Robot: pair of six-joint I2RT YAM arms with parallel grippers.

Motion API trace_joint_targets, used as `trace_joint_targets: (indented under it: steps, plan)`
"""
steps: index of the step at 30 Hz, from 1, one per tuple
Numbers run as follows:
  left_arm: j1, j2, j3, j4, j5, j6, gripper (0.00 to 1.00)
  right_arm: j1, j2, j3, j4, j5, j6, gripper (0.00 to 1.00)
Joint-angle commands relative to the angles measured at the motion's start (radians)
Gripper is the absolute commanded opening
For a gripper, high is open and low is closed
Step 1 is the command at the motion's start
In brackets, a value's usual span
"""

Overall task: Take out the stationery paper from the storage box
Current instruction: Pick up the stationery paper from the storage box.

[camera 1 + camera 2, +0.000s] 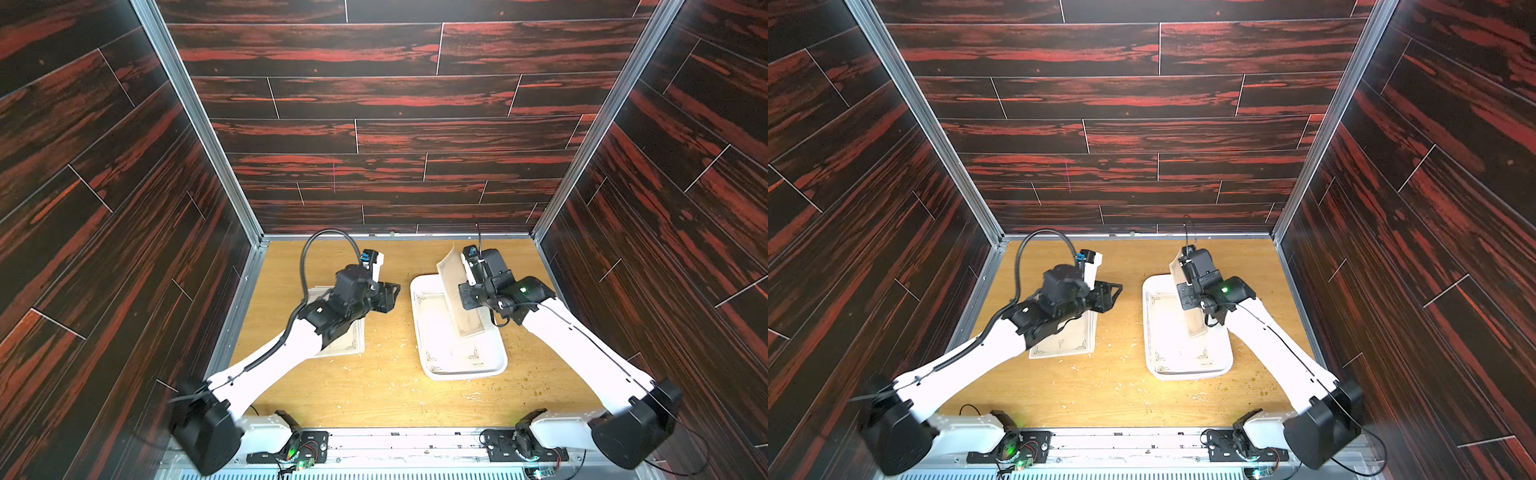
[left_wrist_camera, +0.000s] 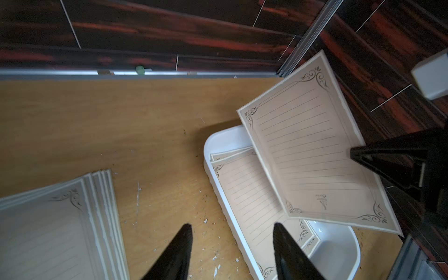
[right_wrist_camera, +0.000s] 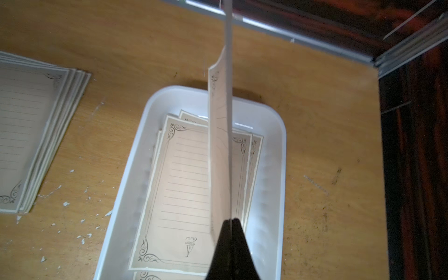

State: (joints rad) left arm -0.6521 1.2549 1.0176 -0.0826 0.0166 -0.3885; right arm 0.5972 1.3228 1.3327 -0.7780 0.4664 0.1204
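Right jaws clench one thin, ruled cream sheet (image 2: 308, 155) above the smooth, round-cornered white plastic box (image 3: 155, 101); left jaws hang parted over the wooden counter (image 2: 121, 121).

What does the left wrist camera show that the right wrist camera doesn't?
Only the left wrist view: the ruled, flourish-cornered face of the lifted cream paper sheet, and the left gripper, open and empty.
Only the right wrist view: that sheet seen edge-on, and nearly the whole top sheet lying in the shallow white plastic storage box.
Both: the right gripper pinching the lifted sheet, the box with more sheets inside, the stack of like sheets and the wooden table.
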Motion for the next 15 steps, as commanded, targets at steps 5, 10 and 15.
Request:
trace_joint_targets:
  steps: [5,10,15]
  plan:
    - [0.0,-0.239,-0.187,0.28,-0.064,0.098,0.56,0.04,-0.152,0.038,0.087,0.046,-0.133,0.0]
    - [-0.001,-0.316,-0.26,0.365,0.022,0.157,0.55,0.042,-0.308,-0.024,0.244,-0.12,-0.24,0.0]
    - [-0.001,-0.342,-0.268,0.395,0.095,0.191,0.56,0.042,-0.457,-0.108,0.396,-0.275,-0.35,0.0]
